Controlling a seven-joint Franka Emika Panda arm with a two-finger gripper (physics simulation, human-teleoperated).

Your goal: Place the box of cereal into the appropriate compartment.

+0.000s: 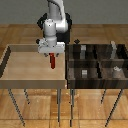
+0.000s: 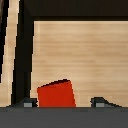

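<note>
The box of cereal (image 1: 52,61) is a small, thin red box standing upright under my gripper (image 1: 52,53) on the light wooden tray (image 1: 20,70). It rests on the tray floor, near the tray's side on the exterior view's right. In the wrist view the red box (image 2: 56,95) sits between my two fingertips (image 2: 30,103), which are apart and not gripping it. The gripper is open around the box.
A dark compartment bin (image 1: 97,62) with dividers stands at the exterior view's right, holding small grey blocks (image 1: 84,72) in several sections. The tray's raised wooden rim (image 1: 64,65) lies between the gripper and the bin. Both stand on thin metal legs.
</note>
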